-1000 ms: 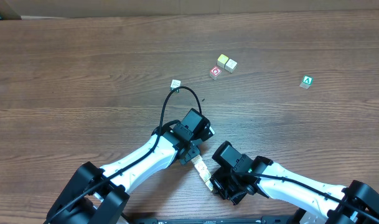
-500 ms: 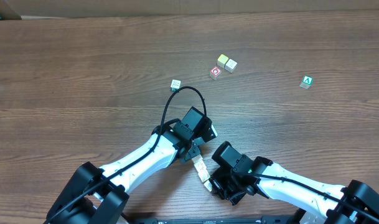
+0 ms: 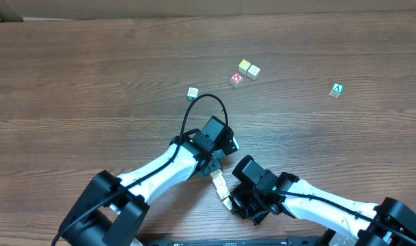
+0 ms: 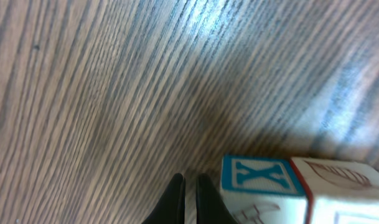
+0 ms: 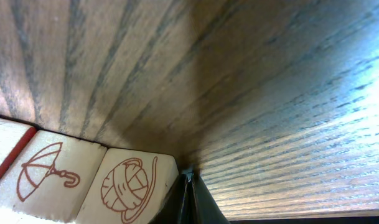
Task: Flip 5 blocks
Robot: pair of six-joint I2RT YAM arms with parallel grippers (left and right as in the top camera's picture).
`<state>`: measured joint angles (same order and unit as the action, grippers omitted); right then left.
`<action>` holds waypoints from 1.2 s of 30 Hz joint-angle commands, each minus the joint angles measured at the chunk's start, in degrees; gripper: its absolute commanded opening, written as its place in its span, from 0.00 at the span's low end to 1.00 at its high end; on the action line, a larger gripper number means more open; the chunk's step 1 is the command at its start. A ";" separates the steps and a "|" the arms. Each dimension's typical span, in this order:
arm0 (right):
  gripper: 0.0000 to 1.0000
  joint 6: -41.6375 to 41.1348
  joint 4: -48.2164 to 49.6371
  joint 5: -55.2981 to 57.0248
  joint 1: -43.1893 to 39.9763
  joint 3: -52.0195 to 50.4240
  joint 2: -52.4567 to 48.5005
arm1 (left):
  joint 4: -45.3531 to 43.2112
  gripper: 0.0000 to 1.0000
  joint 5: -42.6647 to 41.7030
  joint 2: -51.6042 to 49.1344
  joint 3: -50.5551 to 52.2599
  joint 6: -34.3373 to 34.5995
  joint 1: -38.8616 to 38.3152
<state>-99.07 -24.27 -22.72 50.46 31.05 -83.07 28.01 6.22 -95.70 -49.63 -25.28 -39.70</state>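
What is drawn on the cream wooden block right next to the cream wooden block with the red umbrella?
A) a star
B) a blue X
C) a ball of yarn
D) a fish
C: in the right wrist view, the cream wooden block lying right beside the cream wooden umbrella block shows a red-brown ball of yarn with a loose strand.

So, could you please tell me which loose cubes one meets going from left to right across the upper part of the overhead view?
Small white cube → red-marked cube → pale yellow cube → cream cube → green "A" cube.
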 commanded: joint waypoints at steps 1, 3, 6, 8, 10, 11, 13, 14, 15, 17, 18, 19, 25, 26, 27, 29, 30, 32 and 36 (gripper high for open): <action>0.04 -0.22 3.21 4.59 -0.28 0.87 -0.48 | 0.66 0.04 -9.22 -2.78 0.79 -0.46 -1.44; 0.04 -0.22 3.23 4.61 -0.28 0.87 -0.48 | 0.13 0.04 -9.20 -2.78 0.79 -0.46 -1.44; 0.04 -0.24 3.23 4.59 -0.28 0.87 -0.48 | -0.70 0.04 -8.50 -2.78 0.79 -0.48 -1.44; 0.04 -0.57 3.26 4.61 -0.28 0.87 -0.48 | -1.16 0.04 -8.11 -2.78 0.79 -0.50 -1.44; 0.04 -1.70 3.74 4.61 -0.28 0.87 -0.48 | -2.08 0.04 -8.13 -2.78 0.79 -0.50 -1.44; 0.04 -1.70 4.35 4.59 -0.28 0.87 -0.48 | -2.45 0.04 -8.13 -2.78 0.79 -0.50 -1.44; 0.04 -1.75 5.16 4.59 -0.28 0.87 -0.48 | -2.80 0.04 -8.15 -2.78 0.79 -0.50 -1.44; 0.04 -2.03 5.53 4.59 -0.28 0.87 -0.48 | -2.89 0.04 -8.15 -2.78 0.79 -0.50 -1.44; 0.04 -2.64 5.64 4.59 -0.28 0.87 -0.48 | -2.93 0.04 -8.15 -2.78 0.79 -0.55 -1.44; 0.04 -3.45 6.19 4.59 -0.28 0.87 -0.48 | -2.91 0.04 -8.15 -2.78 0.79 -1.84 -1.44; 0.04 -3.48 6.34 4.61 -0.28 0.87 -0.48 | -2.93 0.04 -8.15 -2.78 0.79 -2.01 -1.44; 0.04 -4.22 6.51 4.59 -0.28 0.87 -0.48 | -2.99 0.04 -8.15 -2.78 0.79 -2.03 -1.44; 0.04 -6.93 7.10 4.59 -0.11 0.87 -0.48 | -3.23 0.04 -8.15 -2.78 0.79 -3.08 -1.44; 0.04 -7.89 7.13 4.59 0.07 0.87 -0.48 | -3.26 0.04 -8.15 -2.80 0.79 -3.08 -1.44; 0.04 -8.98 7.13 4.59 0.15 0.87 -0.48 | -3.23 0.04 -8.15 -2.80 0.79 -3.10 -1.44; 0.04 -10.91 7.32 4.61 0.39 0.87 -0.48 | -3.19 0.04 -8.13 -2.80 0.79 -3.48 -1.44; 0.04 -12.04 7.50 4.57 0.46 0.87 -0.48 | -3.19 0.04 -8.13 -2.80 0.79 -3.48 -1.44; 0.04 -13.94 8.17 4.59 0.66 0.87 -0.48 | -3.21 0.04 -8.15 -2.80 0.79 -3.50 -1.44; 0.04 -18.18 10.47 4.44 0.70 0.87 -0.48 | -3.21 0.04 -8.15 -2.80 0.79 -3.52 -1.44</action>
<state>-112.29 -18.52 -23.18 51.90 30.28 -83.70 23.51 6.72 -97.06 -49.71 -28.77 -39.57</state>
